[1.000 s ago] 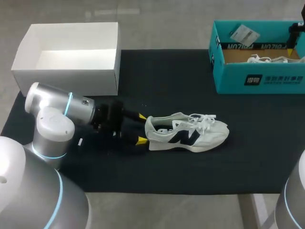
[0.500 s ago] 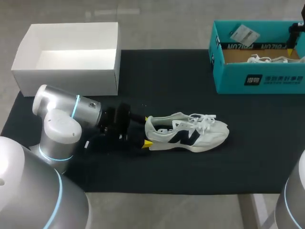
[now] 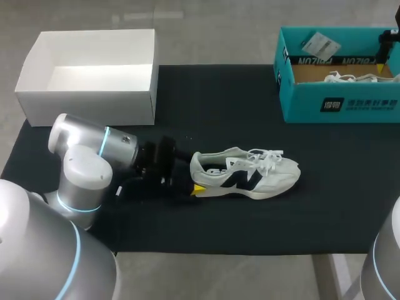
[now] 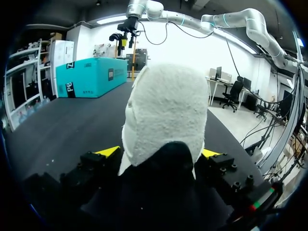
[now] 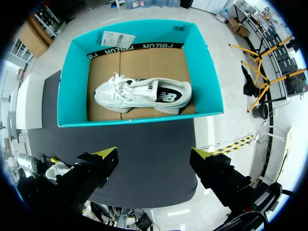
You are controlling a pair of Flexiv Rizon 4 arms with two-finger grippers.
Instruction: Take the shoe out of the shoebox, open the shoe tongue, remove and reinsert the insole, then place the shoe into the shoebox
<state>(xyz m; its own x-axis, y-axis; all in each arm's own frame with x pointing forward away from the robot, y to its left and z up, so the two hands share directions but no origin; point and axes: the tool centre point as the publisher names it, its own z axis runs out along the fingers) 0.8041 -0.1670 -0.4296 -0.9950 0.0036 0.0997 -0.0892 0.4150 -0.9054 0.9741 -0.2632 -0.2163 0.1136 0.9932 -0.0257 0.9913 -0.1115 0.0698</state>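
A white sneaker with a dark side logo [image 3: 247,175] lies on its sole in the middle of the black mat, toe to the right. My left gripper [image 3: 192,172] stands open at its heel, one finger on each side. In the left wrist view the white heel [image 4: 163,110] fills the gap between the yellow fingertips [image 4: 108,151] of the left gripper [image 4: 159,154]. The teal shoebox [image 3: 340,109] stands at the back right with a second white sneaker [image 5: 142,94] inside. My right gripper [image 5: 153,156] hangs open above that box, with nothing between its fingers, and shows at the picture's edge [image 3: 386,47].
An open white box [image 3: 94,94] stands at the back left, with nothing inside. A paper tag [image 3: 320,45] leans in the teal box's far left corner. The black mat [image 3: 206,100] covers the table's middle.
My left arm has slid right toward the sneaker, bringing its open fingers around the heel. The sneaker and the right arm have stayed put.
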